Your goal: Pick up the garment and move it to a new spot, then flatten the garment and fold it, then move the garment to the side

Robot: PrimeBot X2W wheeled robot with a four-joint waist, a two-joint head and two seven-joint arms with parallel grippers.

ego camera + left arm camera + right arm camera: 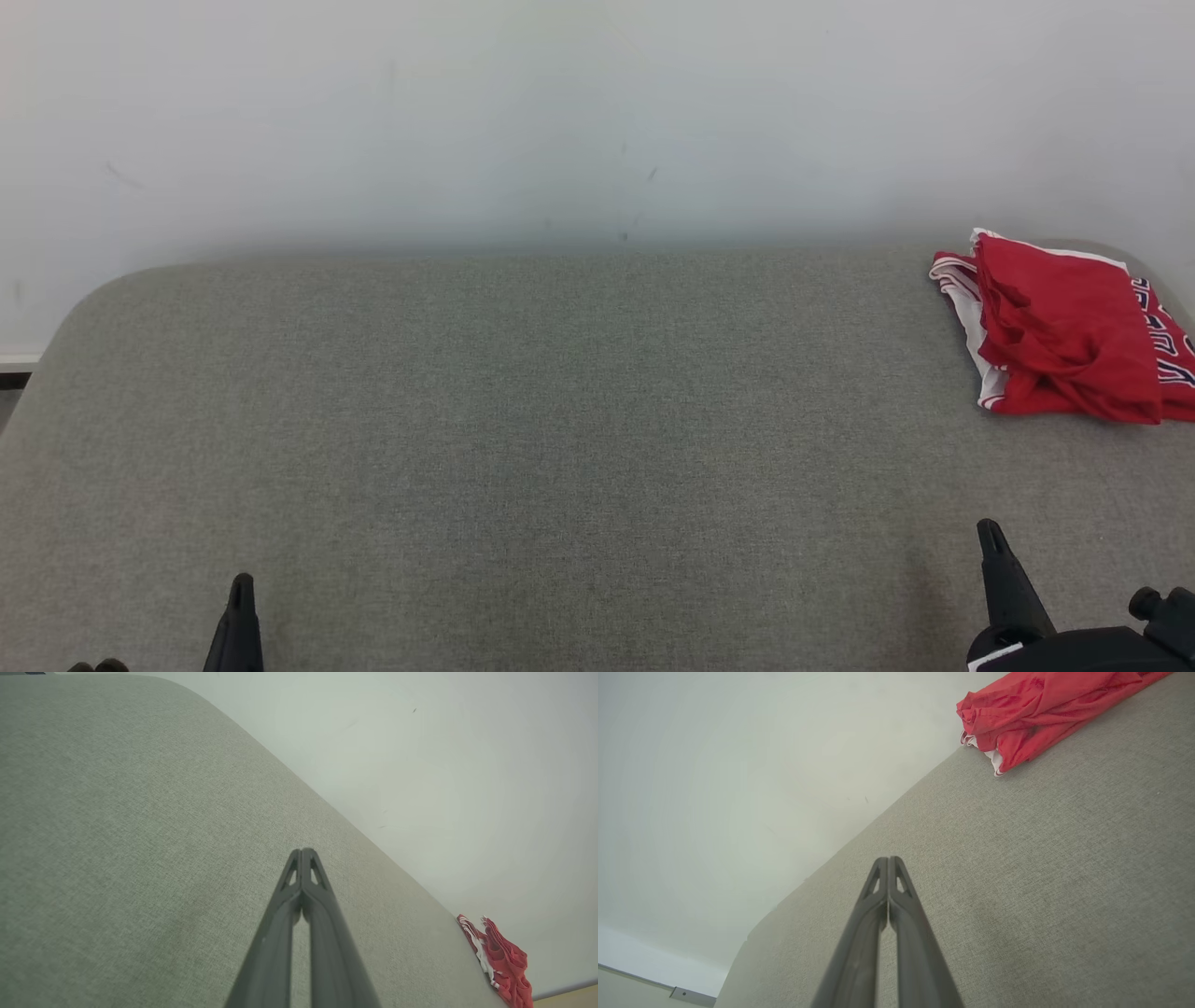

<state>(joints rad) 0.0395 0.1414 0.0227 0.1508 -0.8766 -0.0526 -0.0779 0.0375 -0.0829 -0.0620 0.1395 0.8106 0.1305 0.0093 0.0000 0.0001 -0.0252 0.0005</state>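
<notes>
The garment, a red jersey with white striped trim and dark lettering, lies bunched at the far right of the grey table. It also appears in the left wrist view as a red garment at the table's far corner, and in the right wrist view as a folded red garment at the top. My left gripper sits at the lower left, shut with nothing held; its tips meet. My right gripper is at the lower right, shut and empty, well short of the garment; its tips touch.
A pale wall stands directly behind the table. The table has rounded far corners. A strip of floor and baseboard shows beyond the table's left end.
</notes>
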